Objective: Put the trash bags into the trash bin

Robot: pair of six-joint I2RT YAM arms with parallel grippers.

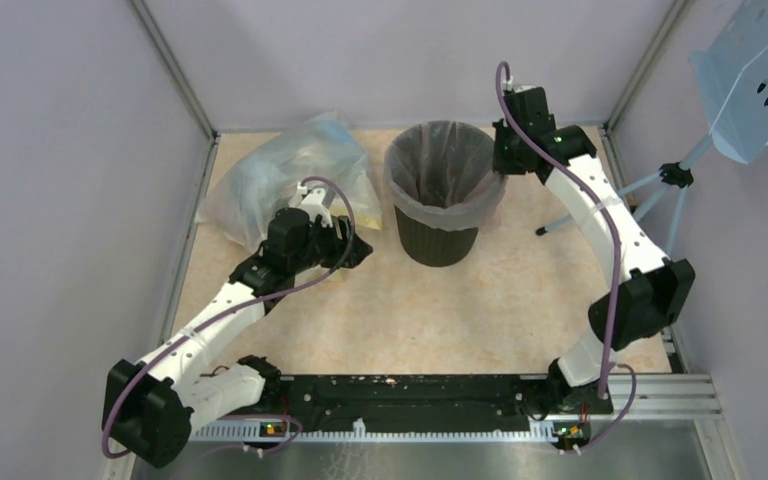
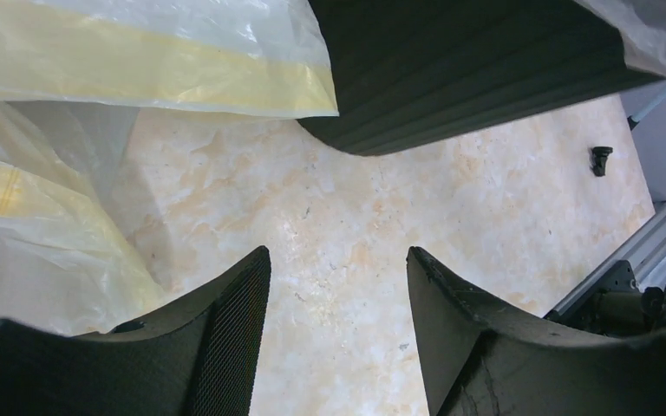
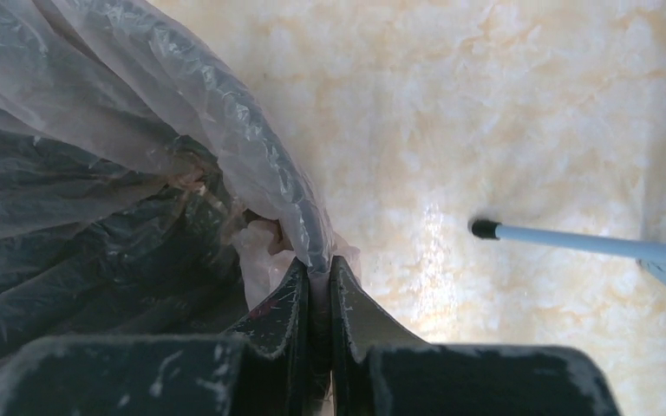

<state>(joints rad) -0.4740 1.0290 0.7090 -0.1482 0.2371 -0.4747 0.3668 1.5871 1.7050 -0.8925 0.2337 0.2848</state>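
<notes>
1. The right tool (image 3: 316, 263) is gripping the bag (image 3: 225, 139), its two fingers pressing together on a fold of pink film right at the rim of the bin (image 1: 438, 245).
2. The bag is sitting inside the bin as a lining, its edge folding out over the rim. The right tool is hanging at the bin's far-right side.
3. The left tool (image 2: 338, 260) is standing open with nothing between its fingers. It is hovering low over the counter (image 2: 486, 191), just left of the bin's base and not touching it.
4. A pile (image 1: 280, 175) of clear and yellowish film is lying on the counter behind the left tool, near the bin's left side.
5. Counting: one bin, one bag in it, two tools. The pile is looking like two or more bags, though the crumpling is making that hard to tell.
</notes>
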